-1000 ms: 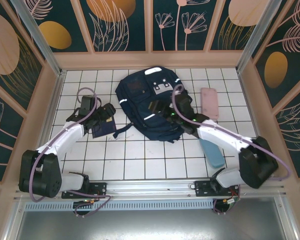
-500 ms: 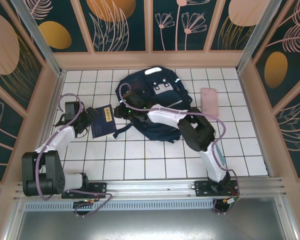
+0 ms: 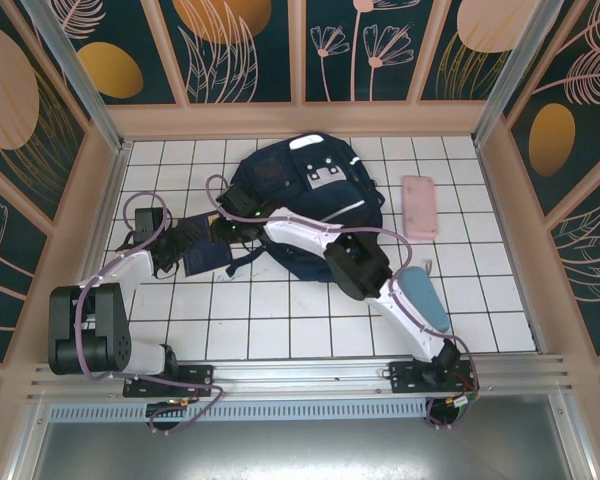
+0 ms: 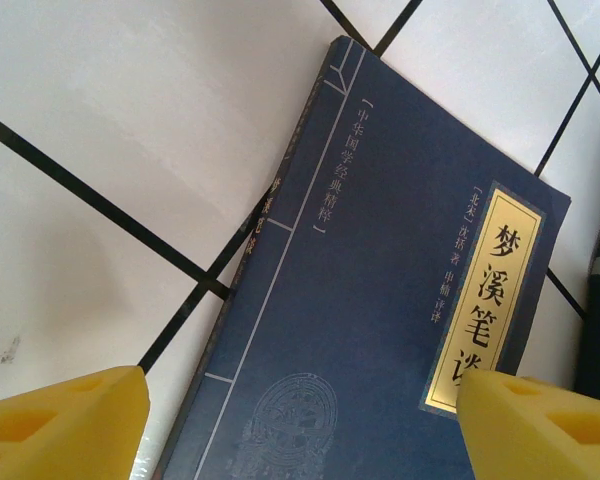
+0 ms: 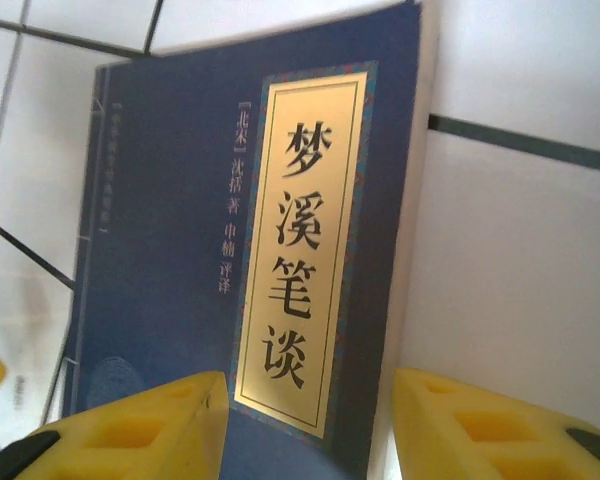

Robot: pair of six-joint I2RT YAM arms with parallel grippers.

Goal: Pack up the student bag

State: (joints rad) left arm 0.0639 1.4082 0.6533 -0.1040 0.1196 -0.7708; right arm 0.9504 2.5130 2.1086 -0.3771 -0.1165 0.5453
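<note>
navy fabric student bag (image 3: 305,205) lies at the back middle of the white tiled table (image 3: 280,320) in the top view. a navy booklet (image 3: 205,258) sits just left of it, with the left fingers (image 3: 177,243) and right fingers (image 3: 227,229) both over it. left wrist: yellow fingers (image 4: 65,420) spread wide above the cover. right wrist: fingers (image 5: 130,430) partly spread, straddling the booklet's edge by its yellow label, pinching nothing.
</note>
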